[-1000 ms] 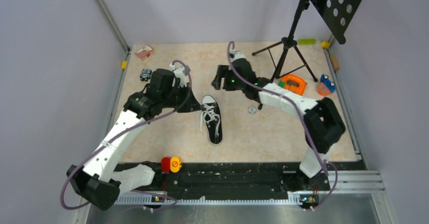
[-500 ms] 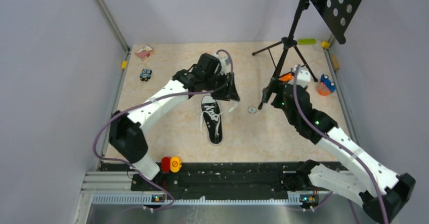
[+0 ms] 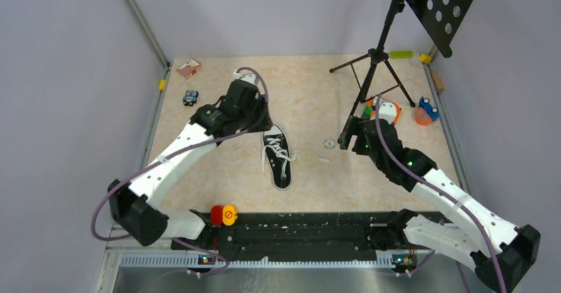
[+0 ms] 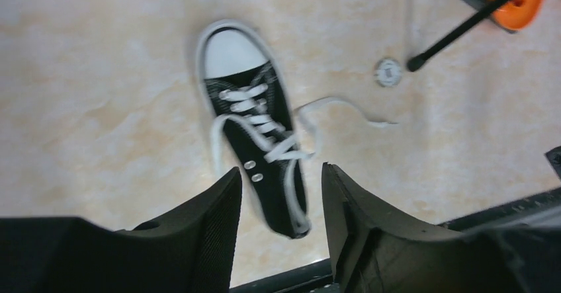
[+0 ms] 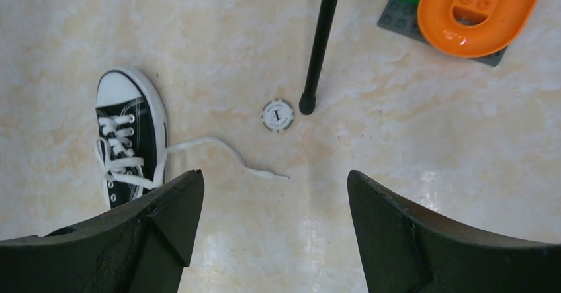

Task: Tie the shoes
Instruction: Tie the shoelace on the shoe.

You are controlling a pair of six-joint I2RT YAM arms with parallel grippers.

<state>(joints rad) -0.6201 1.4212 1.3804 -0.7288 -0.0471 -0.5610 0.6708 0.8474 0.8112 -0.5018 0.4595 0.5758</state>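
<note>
We see the left gripper (image 3: 264, 118) pulled back from right of the toe to the upper left of the sneaker (image 3: 278, 157) at mid-frame, its jaws and those of the right gripper (image 3: 346, 137) spread empty, one lace (image 3: 311, 153) trailing loose rightward, so we judge no knot begun.

a white token (image 5: 278, 115) is seen beside a tripod foot (image 5: 306, 104); an orange ring (image 5: 433, 15) is set on a grey plate (image 5: 397, 19).
</note>
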